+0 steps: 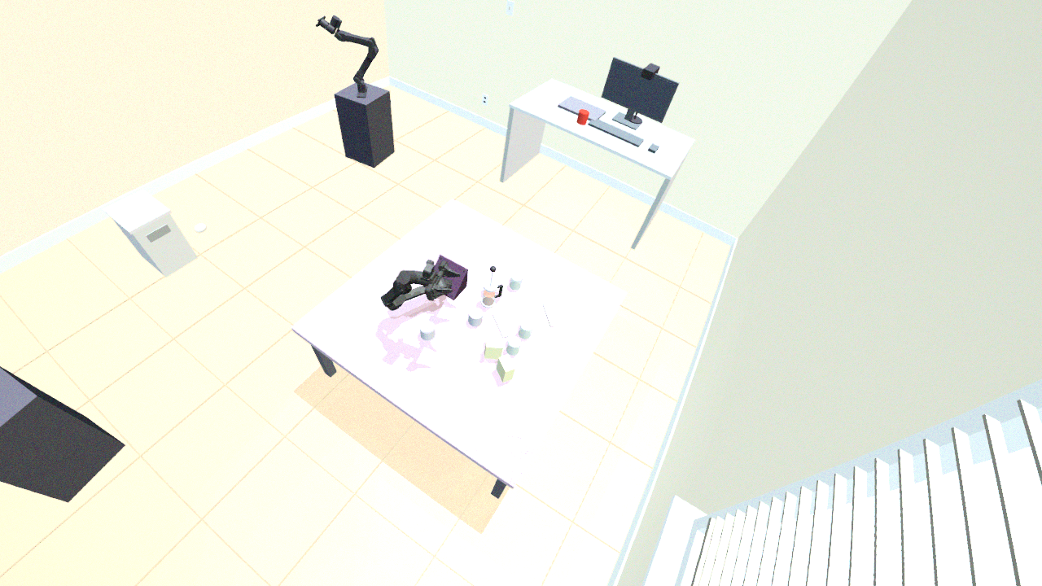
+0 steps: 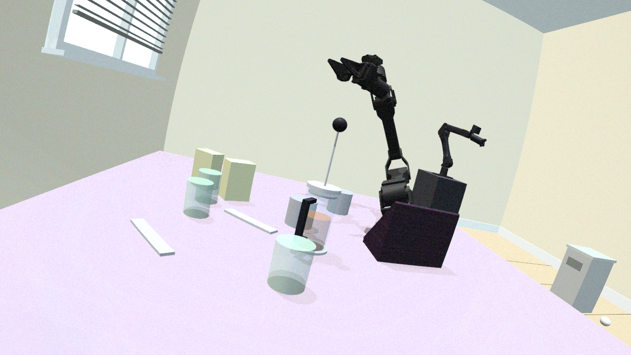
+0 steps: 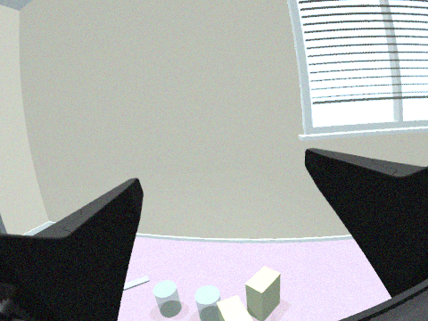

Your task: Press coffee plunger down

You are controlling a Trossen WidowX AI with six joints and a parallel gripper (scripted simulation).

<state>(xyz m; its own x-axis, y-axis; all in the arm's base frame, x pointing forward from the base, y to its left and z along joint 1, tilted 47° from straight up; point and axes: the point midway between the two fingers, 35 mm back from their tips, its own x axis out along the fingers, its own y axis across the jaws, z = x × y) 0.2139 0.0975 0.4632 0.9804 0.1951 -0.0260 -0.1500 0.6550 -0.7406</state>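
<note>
The coffee press (image 2: 321, 223) (image 1: 488, 295) stands upright on the pale table (image 2: 79, 291) (image 1: 451, 408). It has a clear glass body, a black handle and a white lid. Its plunger rod stands raised, with the black knob (image 2: 339, 124) (image 1: 492, 268) high above the lid. My gripper (image 2: 337, 66) (image 3: 224, 171) is open and empty. It is held high in the air, above and to the right of the knob in the exterior view, apart from it. The press does not show in the wrist view.
A dark purple box (image 2: 414, 238) (image 1: 456, 275) stands by the arm's base, right of the press. Several clear jars (image 2: 289, 265) (image 2: 198, 197), two yellow boxes (image 2: 238, 178) (image 3: 263, 292) and two white strips (image 2: 152, 236) lie around the press.
</note>
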